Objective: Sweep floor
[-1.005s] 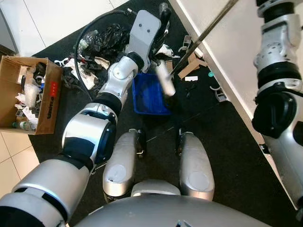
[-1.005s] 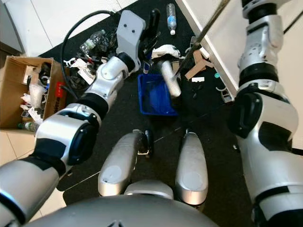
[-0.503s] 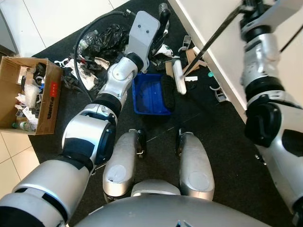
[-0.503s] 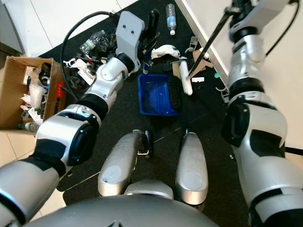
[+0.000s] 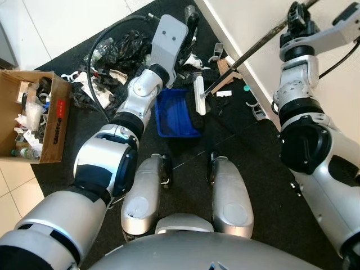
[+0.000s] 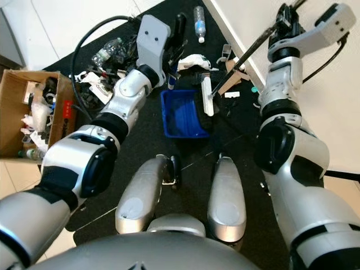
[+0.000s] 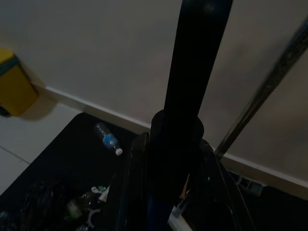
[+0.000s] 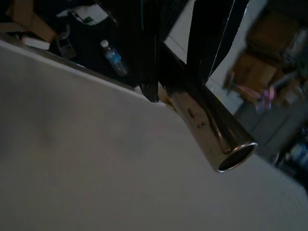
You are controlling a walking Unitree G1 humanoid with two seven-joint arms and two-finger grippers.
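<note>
Over the past second the right hand (image 6: 284, 19) has swung in from the frame's upper edge toward the centre, its forearm now stretched across the pale wall. The broom (image 5: 247, 49) it grips has moved with it: the white brush head (image 5: 199, 95), a blurred shape lying over the blue dustpan (image 5: 175, 114) a second ago, now stands sharp and nearly upright at the dustpan's far right corner, apparently touching its rim. The whole scene has slid slightly left, the cardboard box (image 5: 34, 122) nearer the edge, indicating a camera shift.
</note>
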